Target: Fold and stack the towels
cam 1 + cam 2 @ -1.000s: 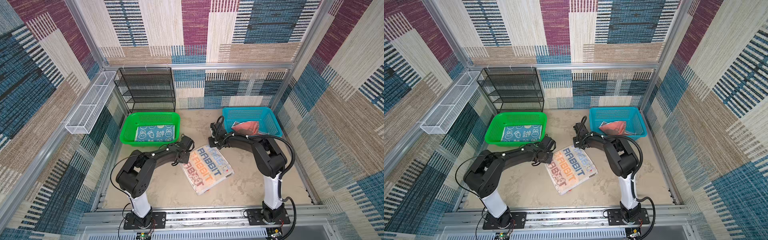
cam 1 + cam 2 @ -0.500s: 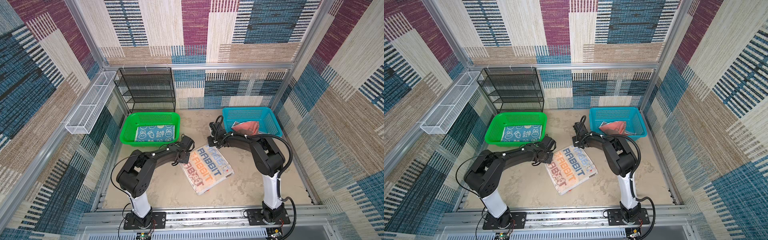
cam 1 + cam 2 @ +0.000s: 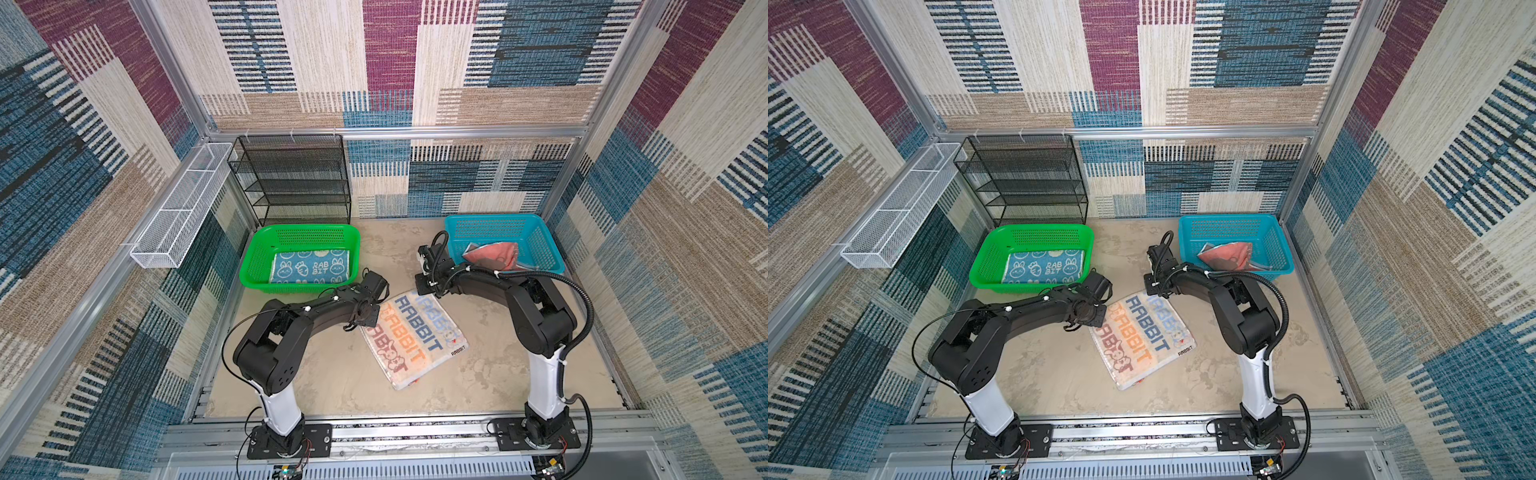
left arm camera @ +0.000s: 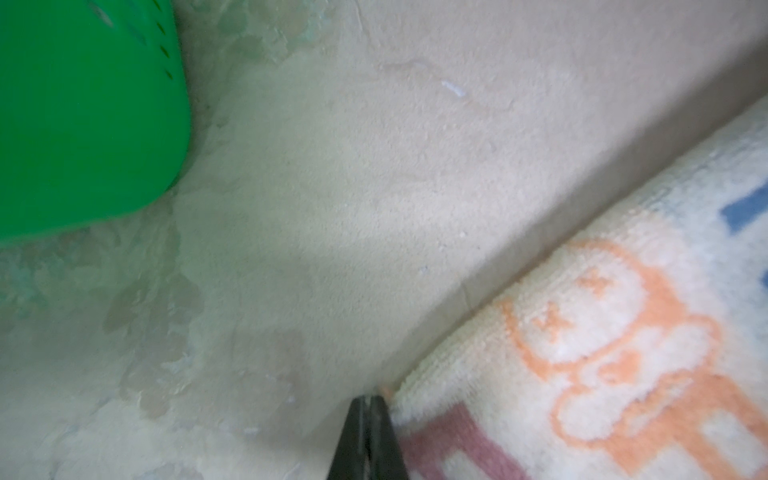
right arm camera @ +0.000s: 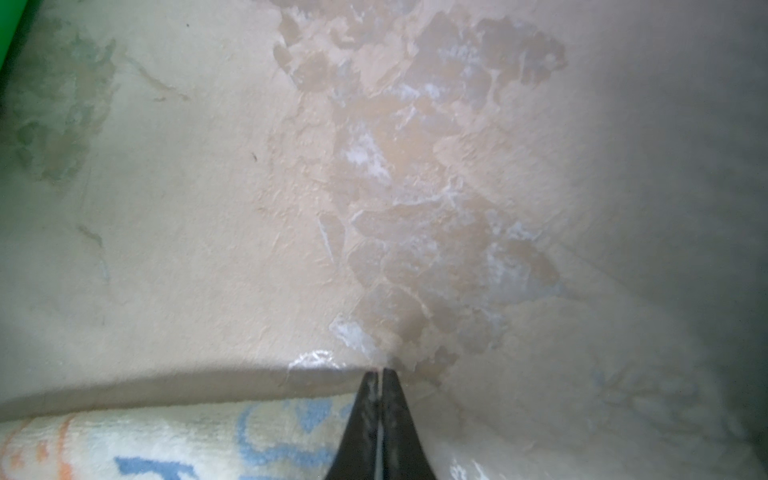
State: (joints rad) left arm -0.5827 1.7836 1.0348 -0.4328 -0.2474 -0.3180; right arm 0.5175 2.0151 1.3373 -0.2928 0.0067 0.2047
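A whitish towel with big orange and blue letters (image 3: 411, 336) lies flat on the tan table (image 3: 332, 374), in the middle, a bit crooked. Both top views show it between the two black arms.

The left gripper (image 4: 372, 403) is down at the towel's far left corner, with its two fingers pressed together right at the fuzzy edge. The right gripper (image 5: 380, 374) is down at the far right corner, and its fingers are pressed together too. The tips poke just past the cloth onto the bare table. I can't tell if either one has cloth pinched inside.

A green basket (image 3: 257, 266) sits at the back left, and a blue towel with white rabbits (image 3: 311, 268) lies flat in it. A blue basket (image 3: 494, 224) sits at the back right – a coral towel (image 3: 494, 255) is bunched up in there.
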